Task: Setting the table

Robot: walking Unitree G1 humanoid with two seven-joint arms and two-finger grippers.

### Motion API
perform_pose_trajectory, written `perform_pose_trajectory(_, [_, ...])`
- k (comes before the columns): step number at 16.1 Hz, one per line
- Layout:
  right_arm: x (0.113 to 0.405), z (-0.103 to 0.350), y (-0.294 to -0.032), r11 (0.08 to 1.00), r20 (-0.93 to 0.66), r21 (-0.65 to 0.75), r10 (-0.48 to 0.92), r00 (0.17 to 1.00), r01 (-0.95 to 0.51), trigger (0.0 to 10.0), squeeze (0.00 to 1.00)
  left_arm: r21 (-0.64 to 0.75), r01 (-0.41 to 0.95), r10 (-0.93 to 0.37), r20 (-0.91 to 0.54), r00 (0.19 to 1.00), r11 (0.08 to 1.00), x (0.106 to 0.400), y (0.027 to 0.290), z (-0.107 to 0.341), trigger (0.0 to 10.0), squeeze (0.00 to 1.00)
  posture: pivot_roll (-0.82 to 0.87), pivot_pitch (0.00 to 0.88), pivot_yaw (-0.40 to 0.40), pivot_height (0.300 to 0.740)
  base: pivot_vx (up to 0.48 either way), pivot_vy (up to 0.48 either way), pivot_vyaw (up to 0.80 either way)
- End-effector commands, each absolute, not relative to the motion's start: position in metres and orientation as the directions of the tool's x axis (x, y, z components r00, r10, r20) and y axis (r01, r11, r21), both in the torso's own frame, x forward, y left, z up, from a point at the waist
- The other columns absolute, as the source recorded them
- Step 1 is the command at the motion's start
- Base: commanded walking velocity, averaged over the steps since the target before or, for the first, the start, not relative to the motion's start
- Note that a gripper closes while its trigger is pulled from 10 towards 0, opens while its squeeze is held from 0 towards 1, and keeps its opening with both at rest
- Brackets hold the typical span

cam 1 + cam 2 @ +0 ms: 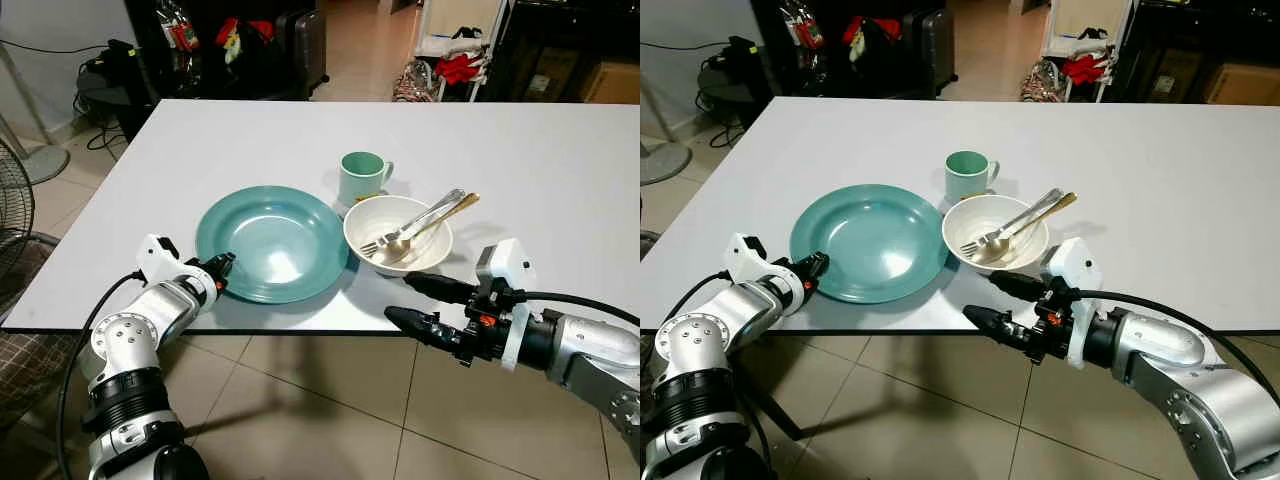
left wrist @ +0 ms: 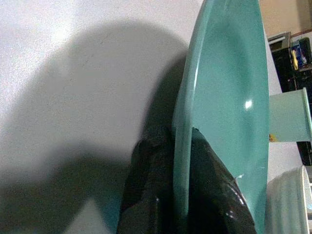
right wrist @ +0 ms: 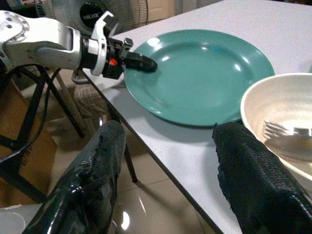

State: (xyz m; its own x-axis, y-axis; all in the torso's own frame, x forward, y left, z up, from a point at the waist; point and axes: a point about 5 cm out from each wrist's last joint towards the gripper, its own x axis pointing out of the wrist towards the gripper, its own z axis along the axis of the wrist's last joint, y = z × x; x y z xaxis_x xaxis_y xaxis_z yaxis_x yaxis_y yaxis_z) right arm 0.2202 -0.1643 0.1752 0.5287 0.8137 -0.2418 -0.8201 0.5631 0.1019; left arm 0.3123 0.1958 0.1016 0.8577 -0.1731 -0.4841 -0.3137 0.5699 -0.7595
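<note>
a teal plate (image 1: 272, 240) is seen tilted up off the surface near the front edge of a white table (image 1: 540, 170), with its near-left rim pinched by the left gripper (image 1: 221, 268); in the left wrist view one black finger (image 2: 217, 195) is laid over the rim and the other is tucked beneath it, so the plate is judged to be firmly clamped. just beside the plate, toward the robot's right, a white bowl (image 1: 372, 222) is set, its rim close to or touching the plate's; contact cannot be told. a fork (image 1: 415, 222) and a gold-handled spoon (image 1: 440, 216) are rested in the bowl, their handles slanted up and away to the far right. a pale green mug (image 1: 361, 176) is stood upright just behind the bowl.

the right gripper (image 1: 418, 302) is held at the table's front edge with its two fingers spread wide apart and nothing between them. the bowl lies just ahead of it and slightly to its left, and this arm is clearly the nearer one to the bowl. the cutlery's long axis runs away from the gripper, heads nearest it, so a short forward reach is judged to be enough for the bowl's near rim to be taken, while the handles would have to be approached from farther over the table.
</note>
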Motion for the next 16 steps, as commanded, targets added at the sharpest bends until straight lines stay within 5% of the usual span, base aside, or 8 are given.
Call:
perform_pose_trajectory(1, [0.221, 0.176, -0.162, 0.563, -0.240, 0.096, 0.814, 0.530, -0.821, 10.0, 0.00, -0.743, -0.324, -0.184, -0.511, 0.839, 0.586, 0.313, 0.194, 0.099, 10.0, 1.00, -0.12, 0.000, 0.058, 0.740, 0.000, 0.000, 0.00])
perform_pose_trajectory(13, [0.228, 0.177, -0.163, 0.598, -0.217, 0.091, 0.792, 0.570, -0.797, 10.0, 0.00, -0.597, -0.266, -0.150, -0.555, 0.818, 0.757, 0.285, 0.224, 0.088, 10.0, 1.00, -0.10, 0.000, 0.056, 0.740, 0.000, 0.000, 0.00])
perform_pose_trajectory(14, [0.230, 0.178, -0.163, 0.601, -0.213, 0.090, 0.790, 0.574, -0.794, 10.0, 0.00, -0.591, -0.225, -0.153, -0.520, 0.841, 0.775, 0.279, 0.229, 0.094, 10.0, 0.66, -0.10, 0.000, 0.054, 0.740, 0.000, 0.000, 0.00])
perform_pose_trajectory(15, [0.232, 0.178, -0.161, 0.602, -0.208, 0.092, 0.790, 0.576, -0.793, 10.0, 0.00, -0.573, -0.188, -0.148, -0.488, 0.860, 0.798, 0.273, 0.235, 0.101, 10.0, 0.00, -0.09, 0.000, 0.045, 0.740, 0.000, 0.000, 0.00])
perform_pose_trajectory(16, [0.234, 0.177, -0.159, 0.600, -0.204, 0.095, 0.793, 0.575, -0.794, 10.0, 0.00, -0.546, -0.160, -0.142, -0.469, 0.872, 0.822, 0.268, 0.239, 0.106, 10.0, 0.00, -0.08, 0.000, 0.039, 0.740, 0.000, 0.000, 0.00])
